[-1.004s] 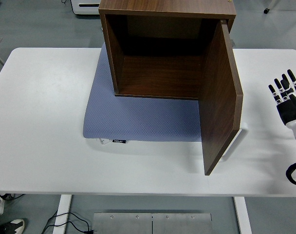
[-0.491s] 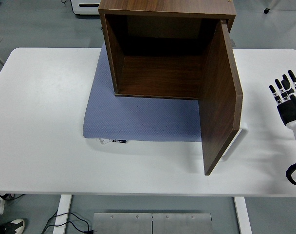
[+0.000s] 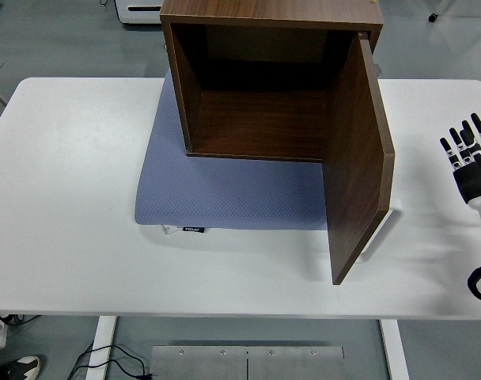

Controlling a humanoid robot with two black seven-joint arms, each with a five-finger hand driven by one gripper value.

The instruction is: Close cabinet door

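A: Starting at the near edge, what does the view show?

B: The white table (image 3: pixel 66 237) runs across the bottom, bare along its front strip. Under it, on the floor, a metal plate (image 3: pixel 247 360) and a black cable (image 3: pixel 106 362) show.

A: And the robot?

B: Only the right hand (image 3: pixel 470 170) is visible, at the right edge over the table. Its fingers (image 3: pixel 464 142) are straight, slightly fanned and pointing away from the robot. They hold nothing. It is well apart from the door.

A: Where is the door?

B: The cabinet door (image 3: pixel 357 158) stands wide open, hinged on the cabinet's right side and swung out toward the near edge. Its lower corner reaches closer to the front than anything else on the table. A white handle (image 3: pixel 385 224) peeks out behind its outer edge.

A: Further back?

B: A blue-grey mat (image 3: pixel 225 194) lies flat mid-table, with a small label (image 3: pixel 194 229) on its near edge. The dark wooden cabinet (image 3: pixel 264 79) sits on the mat's far part, its open front facing the robot and its inside empty.
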